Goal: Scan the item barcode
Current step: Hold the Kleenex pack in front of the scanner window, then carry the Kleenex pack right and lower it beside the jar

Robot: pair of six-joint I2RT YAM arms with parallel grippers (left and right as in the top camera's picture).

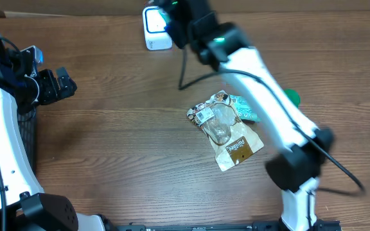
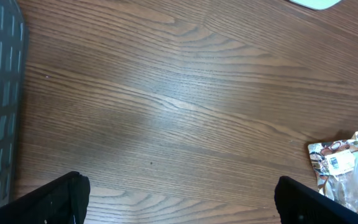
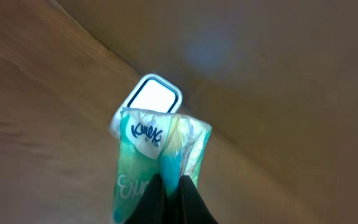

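You are looking down on a bench (image 1: 108, 160). At its far edge, near the middle, sits a barcode scanner (image 1: 154, 29). The right arm reaches from the near right corner diagonally across to the scanner. The right claw (image 3: 173, 182) holds a soft packet (image 3: 157, 155) pinched between its fingers, over the scanner. In the middle of the bench, beside and partly under that arm, lies a pile of snack packets (image 1: 227, 131). The left claw (image 1: 60, 82) hovers at the far left, well apart from the pile, with a wire basket (image 1: 26, 128) at the bench's left edge.
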